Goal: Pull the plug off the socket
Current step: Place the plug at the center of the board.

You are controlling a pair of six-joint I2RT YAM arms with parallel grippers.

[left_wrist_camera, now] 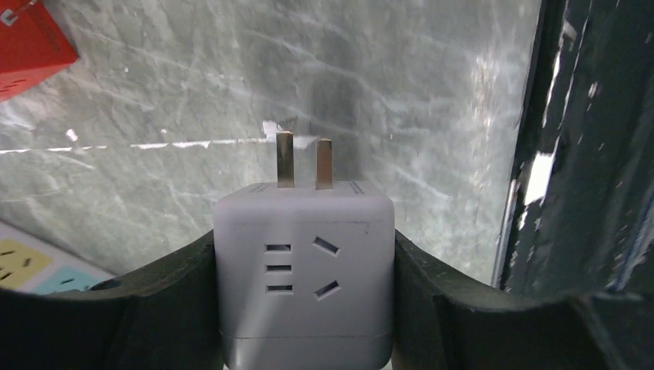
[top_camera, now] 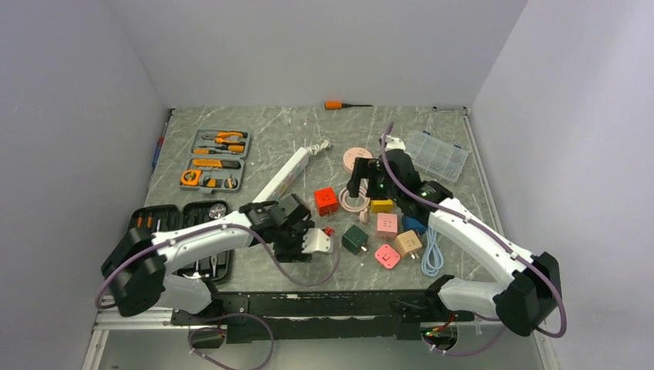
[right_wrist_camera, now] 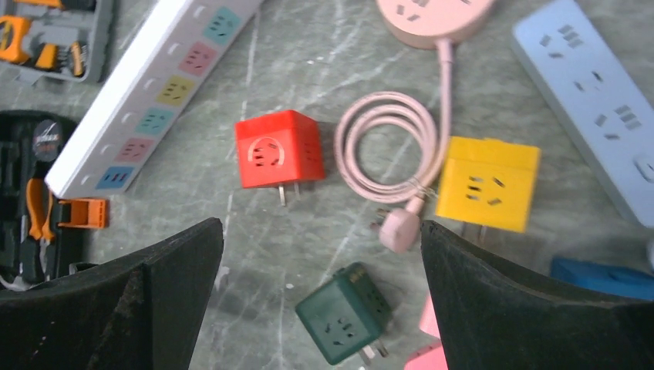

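My left gripper (left_wrist_camera: 305, 254) clamped the grey cube plug (left_wrist_camera: 303, 297) by its flat sides, prongs bare, well apart from the white power strip (right_wrist_camera: 146, 100). It looked light, rigid and slick, and the flat faces seemed the best hold. My right gripper (right_wrist_camera: 322, 239) stood wide apart, empty.

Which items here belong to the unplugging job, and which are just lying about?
Job: long white power strip with coloured outlets; pale grey cube plug, held in the left fingers, prongs free.
Lying about: red cube adapter; yellow cube adapter; dark green cube adapter; round pink socket disc; light-blue strip; grey tool tray.
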